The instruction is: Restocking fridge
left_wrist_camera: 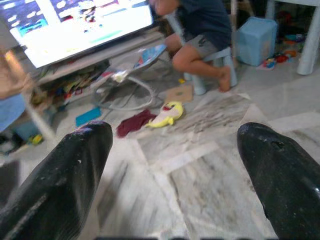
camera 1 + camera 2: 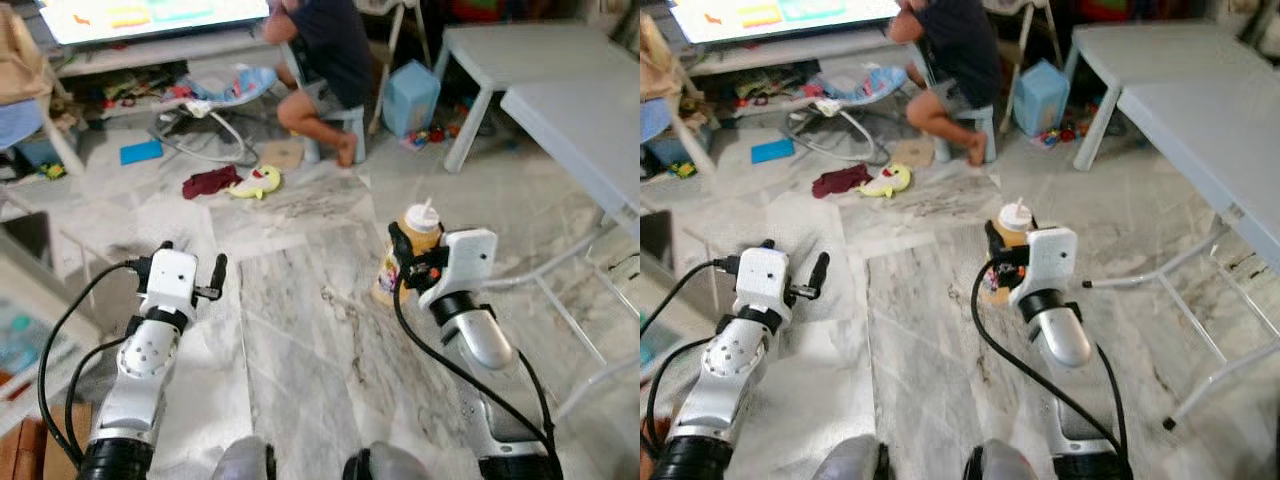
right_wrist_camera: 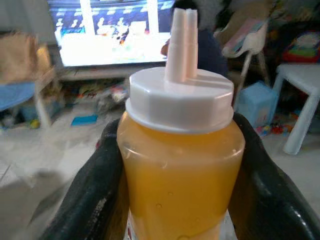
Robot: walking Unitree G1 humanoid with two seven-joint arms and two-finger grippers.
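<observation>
We hold an upright squeeze bottle (image 3: 180, 150) of yellow-orange sauce with a white nozzle cap in our right hand (image 2: 408, 262), both black fingers clamped against its sides, carried out in front over the marble floor (image 2: 300, 330) of a living room. Our left hand (image 2: 205, 280) is held out beside it with its fingers spread apart and empty. No fridge appears ahead, so we judge the bottle is fetched but walking to the fridge and shelving it remain.
</observation>
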